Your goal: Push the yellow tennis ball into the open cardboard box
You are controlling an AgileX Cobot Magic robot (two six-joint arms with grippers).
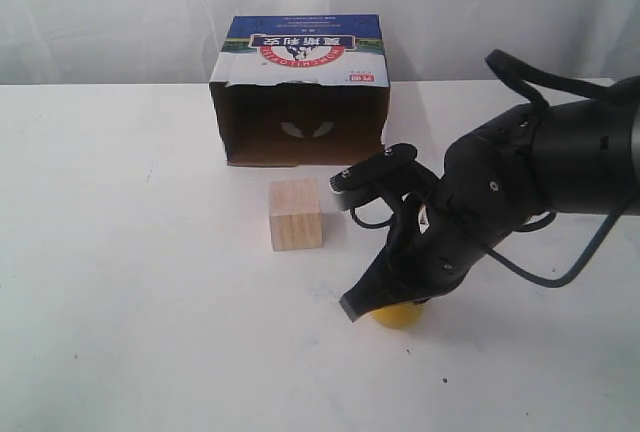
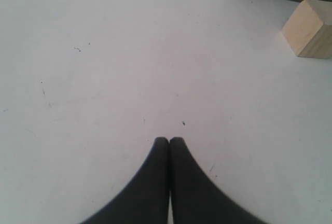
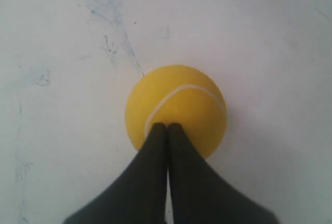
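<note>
From outside, the box point(image 1: 300, 92) sits at the far edge of the worktop point(image 1: 120, 252), its mouth facing the near edge. The ball point(image 1: 400, 316) lies toward the near edge, right of the block point(image 1: 296, 214) and under my right gripper point(image 1: 353, 307).

In the left wrist view, my left gripper point(image 2: 169, 142) is pressed together and empty, out of the way.

In the right wrist view, my right gripper grasps nothing; its tips meet at the ball, I judge as a blunt pusher.

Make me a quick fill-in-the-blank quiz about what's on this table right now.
The tennis ball under the right gripper is ____ in colour.
The left gripper, holding nothing, is ____.
The side of the cardboard box facing the wooden cube is ____.
Missing words: yellow; shut; open.
</note>
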